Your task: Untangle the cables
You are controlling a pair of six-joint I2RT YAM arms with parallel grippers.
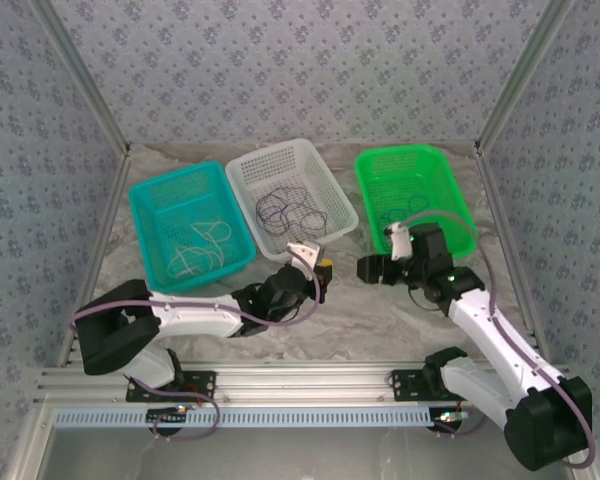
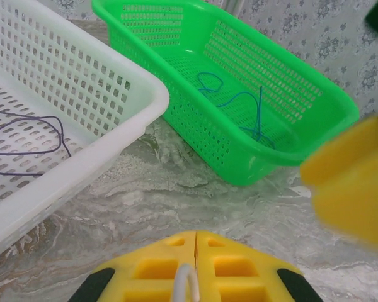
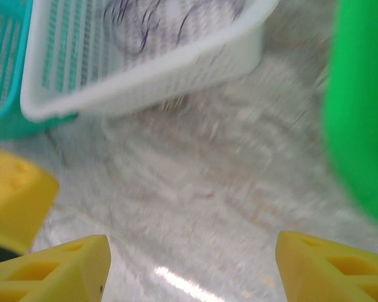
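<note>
Left wrist view: left end effector (image 2: 195, 242) sitting closed over bench (image 2: 176, 189); right end effector (image 3: 193, 251) hanging open, gripping nothing; blue cable (image 2: 261, 110) lying inside green basket (image 2: 208, 138).

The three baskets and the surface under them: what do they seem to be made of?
The teal basket, white basket and green basket look like moulded plastic: each is one even colour, with slotted walls and smooth rounded rims that have a slight sheen. The table looks like pale marbled stone or a stone-patterned sheet. Its grey veining and soft gloss fit either, so I can't tell which.
</note>
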